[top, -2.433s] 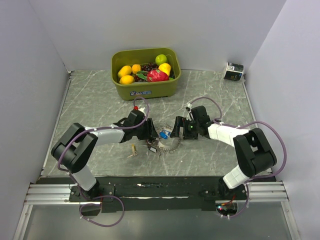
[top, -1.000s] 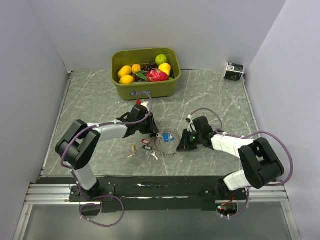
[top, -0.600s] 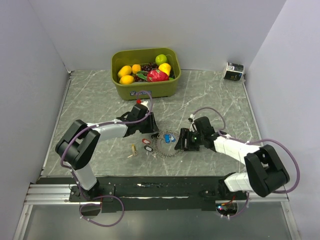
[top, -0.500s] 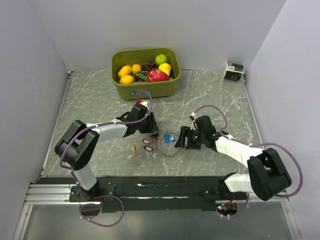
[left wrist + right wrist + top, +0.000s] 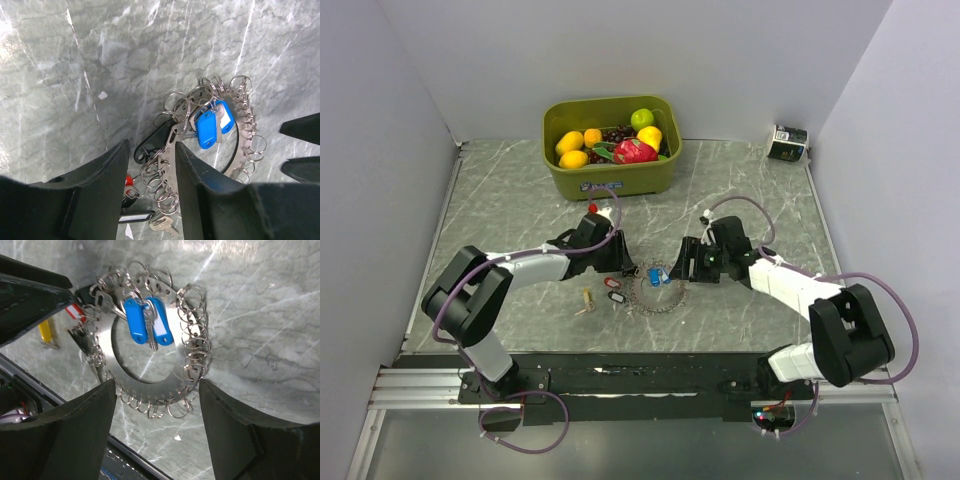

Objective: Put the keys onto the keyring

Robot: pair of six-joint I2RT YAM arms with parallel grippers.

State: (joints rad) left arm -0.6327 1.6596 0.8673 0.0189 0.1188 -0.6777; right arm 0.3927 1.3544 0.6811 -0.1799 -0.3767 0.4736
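A grey marbled bench (image 5: 500,200) fills the floor of a white-walled booth. Left of its middle the left pincer (image 5: 622,264) hangs low, jaws apart and nothing clamped. In its wrist view a black key (image 5: 152,142) lies in the gap, long axis running from 8 to 2 o'clock, its ringed end at the rim of the keyring (image 5: 245,120); whether it is already hooked on I cannot tell. A yellow key (image 5: 586,300) lies loose at 7 o'clock from that pincer, well off the ring. A red key (image 5: 612,283) and a white-tagged key (image 5: 616,297) lie near 6 o'clock, just beside the ring's 9 o'clock edge. The keyring, a flat metal hoop fringed with small split rings, lies flat at 4 o'clock from the left pincer, with two blue keys (image 5: 655,274) side by side across its upper part. The right pincer (image 5: 681,270) stands at the ring's 2 o'clock side, jaws wide apart and empty, the ring at 8 o'clock from it. The loose keys are nearer the left arm, so fetching one looks like its job, closing across the key's narrow width.
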